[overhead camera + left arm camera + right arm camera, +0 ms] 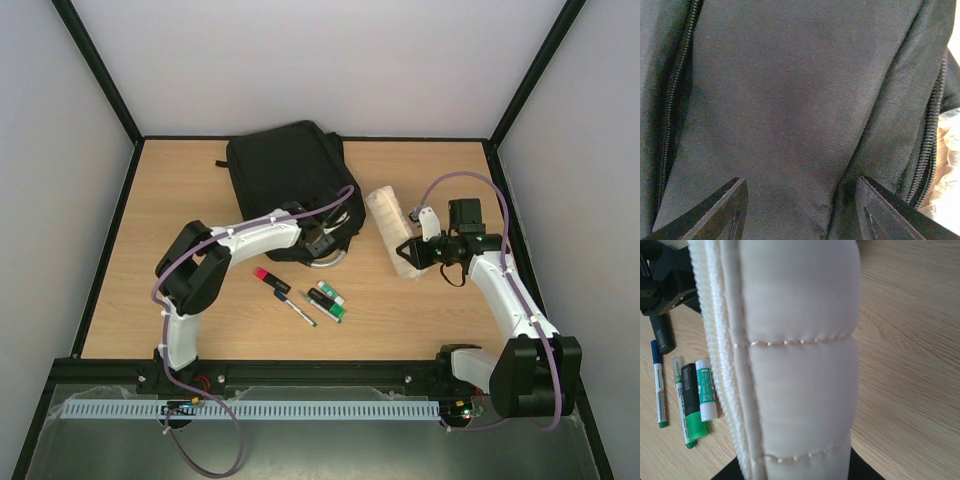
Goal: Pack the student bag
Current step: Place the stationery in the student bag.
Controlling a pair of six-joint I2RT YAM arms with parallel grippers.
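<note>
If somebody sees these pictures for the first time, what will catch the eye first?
The large black fabric backpack lies at the far middle of the table, with the left gripper at its near edge. Right of it, the right gripper holds a beige quilted cylindrical pencil case; pens and markers lie nearer the arms.

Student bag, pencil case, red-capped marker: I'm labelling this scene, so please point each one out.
student bag (285, 165), top external view, middle of its black fabric.
pencil case (384, 215), top external view, upper quilted side.
red-capped marker (270, 279), top external view, mid-barrel beside the cap.
</note>
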